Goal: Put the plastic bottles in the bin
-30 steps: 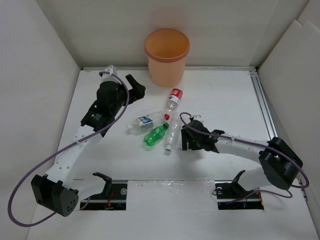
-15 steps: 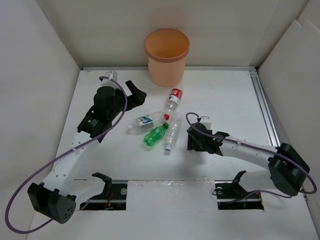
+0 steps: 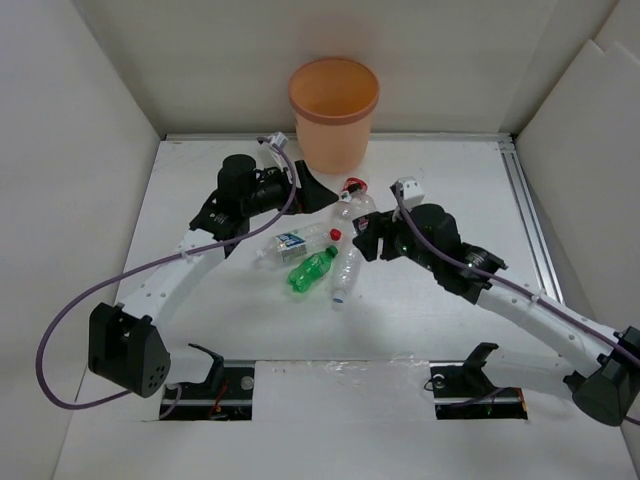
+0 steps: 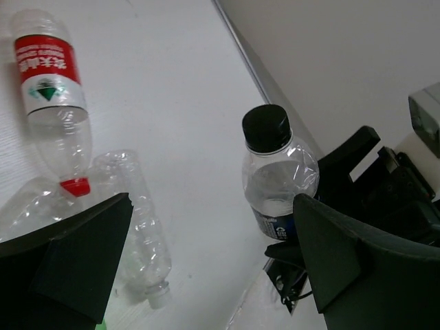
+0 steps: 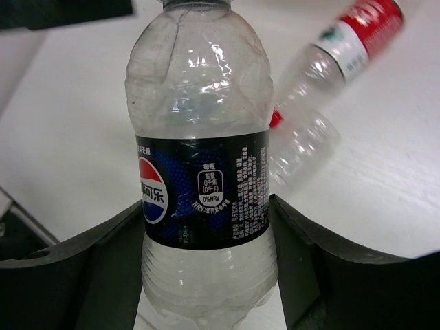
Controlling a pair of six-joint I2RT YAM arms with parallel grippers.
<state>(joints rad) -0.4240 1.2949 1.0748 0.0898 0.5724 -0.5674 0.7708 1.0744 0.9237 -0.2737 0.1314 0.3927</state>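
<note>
- The right fingers [image 5: 93,265] are closed on a clear bottle with a dark label [image 5: 203,185]. They hold it upright, low on its body, with the black cap on top.
- That bottle is thin and dented, so a squeeze could buckle it, and it could slide or tilt out of the hold on the way up.
- The left fingers [image 4: 75,265] stand wide and hold nothing. They sit just beside the held bottle, between it and the bin [image 3: 334,140].
- A straight move towards the bin risks the two arms knocking together, so one arm has to give way.
- The bin stands at the far edge of the table [image 3: 450,190]. It is tall, so a bottle carried too low could hit the rim and push or tip it.
- Four bottles lie close together on the table: red-label [image 3: 349,196], blue-label [image 3: 290,243], green [image 3: 312,268] and a plain one [image 3: 345,270].
- They are round, so a brush from either arm could send them rolling apart.
</note>
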